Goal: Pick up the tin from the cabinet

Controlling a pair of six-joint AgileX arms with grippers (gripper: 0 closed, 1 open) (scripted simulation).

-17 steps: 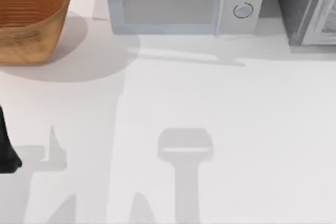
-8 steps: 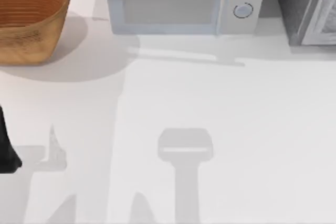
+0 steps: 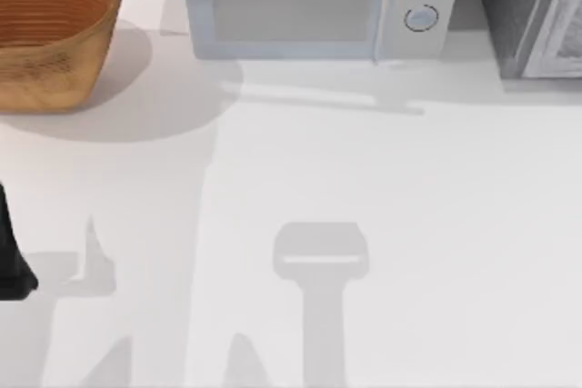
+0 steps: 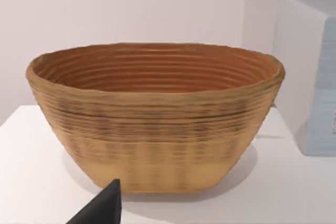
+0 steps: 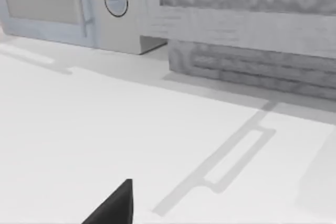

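The tin is out of view. The cabinet [image 3: 532, 15] is a grey, stone-textured block at the table's back right corner, and its front also fills the far side of the right wrist view [image 5: 252, 45]. My left arm [image 3: 9, 256] is a dark shape at the left edge of the table, in front of the basket. A black tip of my left gripper [image 4: 102, 209] points at the basket. A black tip of my right gripper [image 5: 113, 205] hangs over bare table, facing the cabinet and the microwave.
A brown woven basket [image 3: 50, 29] stands at the back left, seen close up in the left wrist view [image 4: 155, 116]. A white microwave [image 3: 314, 2] sits at the back centre, just left of the cabinet. The white table [image 3: 382, 224] lies open in front.
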